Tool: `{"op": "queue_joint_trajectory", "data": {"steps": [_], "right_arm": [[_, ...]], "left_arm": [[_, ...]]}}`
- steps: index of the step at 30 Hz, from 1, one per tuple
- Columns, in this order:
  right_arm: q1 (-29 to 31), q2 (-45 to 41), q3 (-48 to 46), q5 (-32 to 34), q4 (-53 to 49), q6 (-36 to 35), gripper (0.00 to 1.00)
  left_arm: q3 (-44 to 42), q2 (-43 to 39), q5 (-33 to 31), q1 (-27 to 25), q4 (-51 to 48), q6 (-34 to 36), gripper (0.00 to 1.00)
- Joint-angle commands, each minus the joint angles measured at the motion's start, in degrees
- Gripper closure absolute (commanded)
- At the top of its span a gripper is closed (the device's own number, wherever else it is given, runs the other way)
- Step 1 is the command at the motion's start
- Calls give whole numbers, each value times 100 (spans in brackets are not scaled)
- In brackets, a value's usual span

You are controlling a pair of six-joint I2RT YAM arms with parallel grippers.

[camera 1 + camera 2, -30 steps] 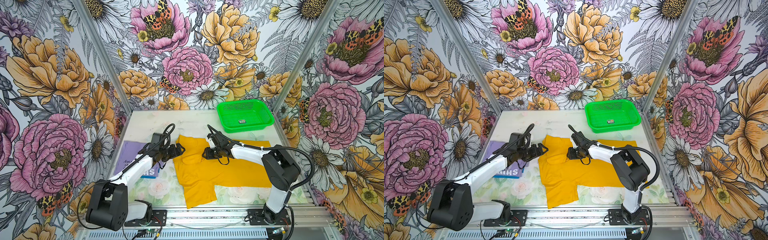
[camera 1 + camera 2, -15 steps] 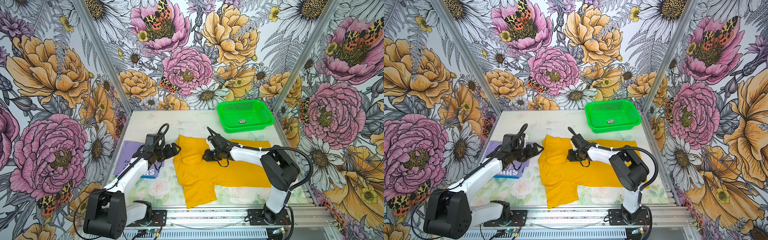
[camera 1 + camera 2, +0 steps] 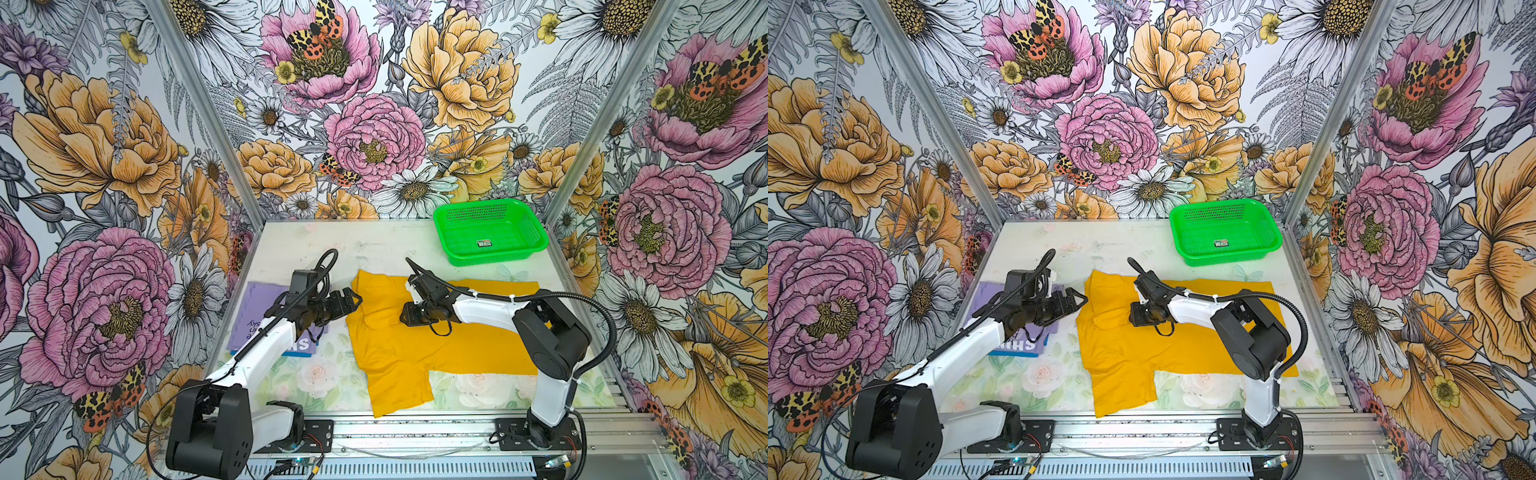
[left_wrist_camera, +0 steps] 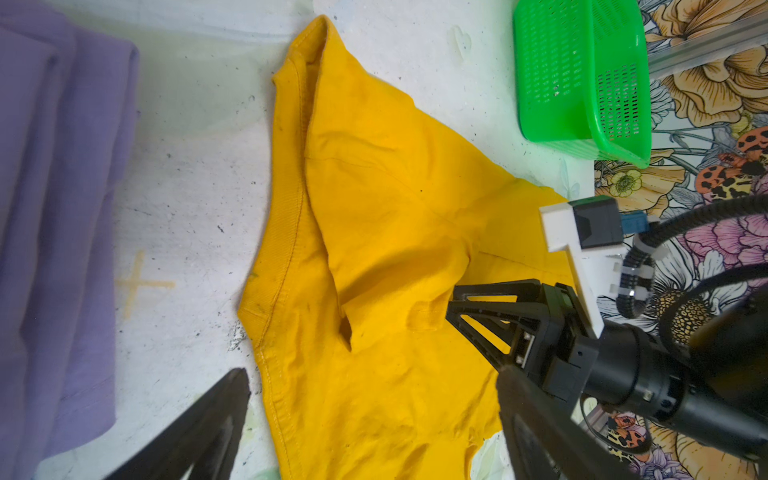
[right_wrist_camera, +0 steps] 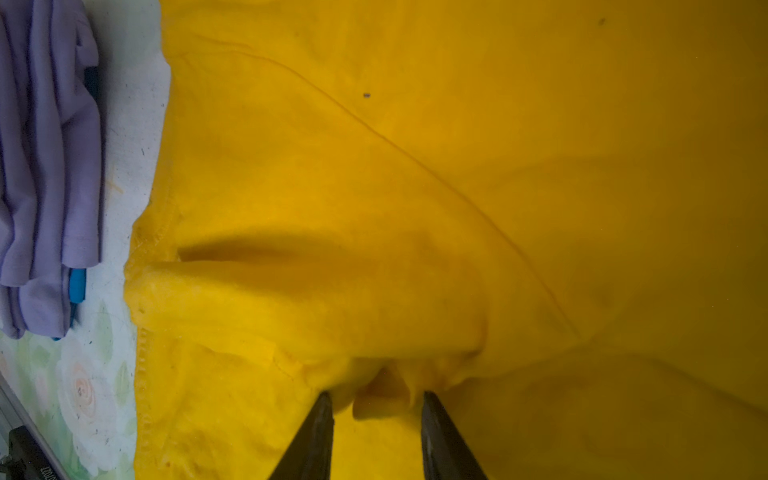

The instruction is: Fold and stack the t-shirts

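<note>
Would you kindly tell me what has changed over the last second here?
The left claw, open, drew back slightly leftward at the yellow t-shirt's edge. The right claw edged left, pinching a bunch of it. The lavender t-shirt and green basket stayed put.

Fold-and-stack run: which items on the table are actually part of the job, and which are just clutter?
Part of the job:
- yellow t-shirt, spread out mid-table
- lavender t-shirt, folded, on the left
- blue t-shirt, only a sliver showing at the lavender one's edge

Just lying about:
- green basket, back right, apart from the shirts
</note>
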Motion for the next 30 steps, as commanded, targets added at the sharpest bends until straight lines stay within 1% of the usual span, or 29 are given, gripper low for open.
{"op": "queue_joint_trajectory", "data": {"steps": [1, 4, 6, 11, 17, 19, 21, 23, 30], "right_arm": [[40, 166, 169, 64, 70, 53, 69], [57, 38, 84, 76, 69, 76, 83], [57, -190, -53, 144, 62, 93, 88], [79, -1042, -556, 255, -5, 203, 90], [133, -1874, -1253, 185, -36, 369, 90], [136, -2064, -1427, 189, -38, 425, 87], [136, -2202, -1579, 281, -36, 439, 72], [134, -2152, -1574, 266, -34, 353, 65], [258, -1372, -1037, 246, -23, 195, 64]], "left_arm": [[-52, -159, 67, 18, 12, 117, 6], [-72, -163, 70, 13, 12, 110, 6], [-71, -160, 55, 0, 21, 114, 6], [-21, -132, 55, -15, 20, 115, 6], [2, -109, 7, -68, 20, 125, 6], [15, -104, -15, -91, 27, 122, 6], [20, -68, -28, -146, 20, 134, 6], [16, 10, -32, -220, 19, 131, 6], [-125, 344, -232, -624, 185, -11, 7]]}}
